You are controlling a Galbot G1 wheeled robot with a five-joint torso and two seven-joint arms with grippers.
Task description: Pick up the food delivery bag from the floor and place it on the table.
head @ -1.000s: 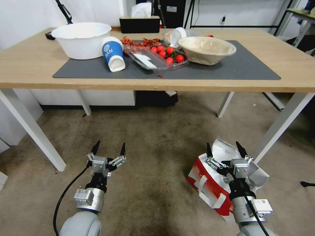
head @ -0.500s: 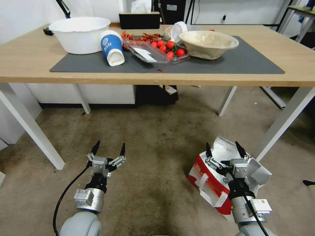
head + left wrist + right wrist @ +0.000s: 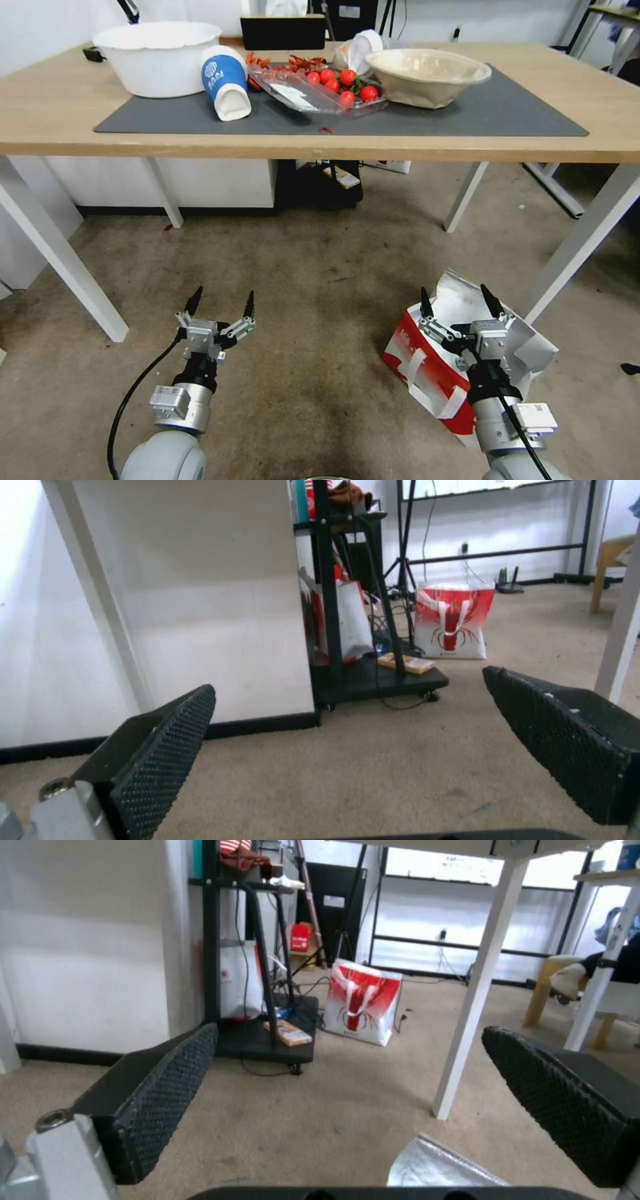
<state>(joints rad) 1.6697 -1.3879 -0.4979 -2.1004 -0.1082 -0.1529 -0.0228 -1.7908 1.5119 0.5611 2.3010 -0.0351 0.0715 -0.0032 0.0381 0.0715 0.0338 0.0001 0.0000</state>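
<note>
The food delivery bag point(image 3: 427, 357) lies on the floor point(image 3: 320, 300) at the right, beside a white table leg. Its red side with white strap handles faces me and its silver foil lining point(image 3: 460, 307) is open upward. My right gripper point(image 3: 455, 297) hovers open just above the bag's mouth, with nothing between its fingers. A corner of the foil point(image 3: 433, 1167) shows below the right gripper point(image 3: 350, 1040) in its wrist view. My left gripper point(image 3: 225, 293) hangs open over bare floor at the left, and its wrist view shows the gripper point(image 3: 350, 685) holding nothing. The table point(image 3: 67, 127) with a dark grey mat point(image 3: 513, 113) stands ahead.
On the mat are a white bowl point(image 3: 157, 57), a toppled blue cup point(image 3: 223, 83), a tray of tomatoes point(image 3: 327, 93) and a beige bowl point(image 3: 427, 73). A table leg point(image 3: 573, 247) stands close to the bag. Beyond the table are a black cart point(image 3: 373, 677) and another red-and-white bag point(image 3: 455, 620).
The head view has shifted: the table now sits higher in the picture and more of the space under it shows. Both grippers keep their open pose, and the bag stays under the right one.
</note>
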